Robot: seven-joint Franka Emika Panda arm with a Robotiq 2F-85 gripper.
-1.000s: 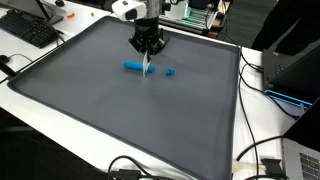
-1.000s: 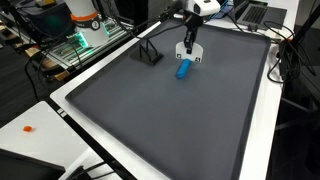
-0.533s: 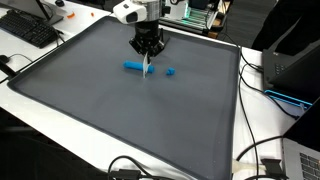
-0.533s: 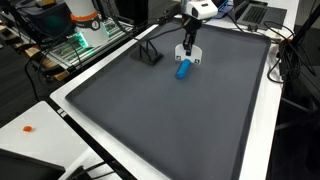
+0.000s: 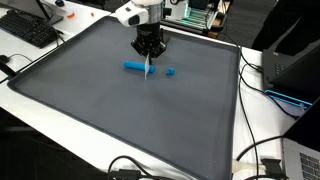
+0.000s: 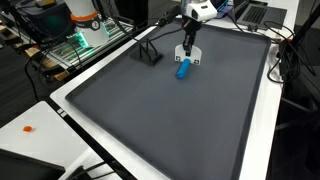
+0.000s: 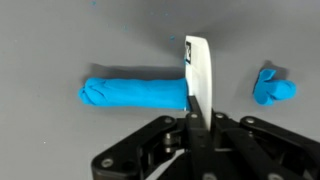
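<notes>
Tool (image 7: 191, 118) pinched on white blade (image 7: 198, 65), which stands at one end of long blue roll (image 7: 135, 93) on the table (image 5: 90, 110); small blue piece (image 7: 273, 88) lies apart on the blade's far side, so we judge one cut made and most of the roll uncut.

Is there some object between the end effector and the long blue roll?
Only the white flat tool gripped by the end effector: its tip is at the end of the long blue roll. Nothing else is between them.
</notes>
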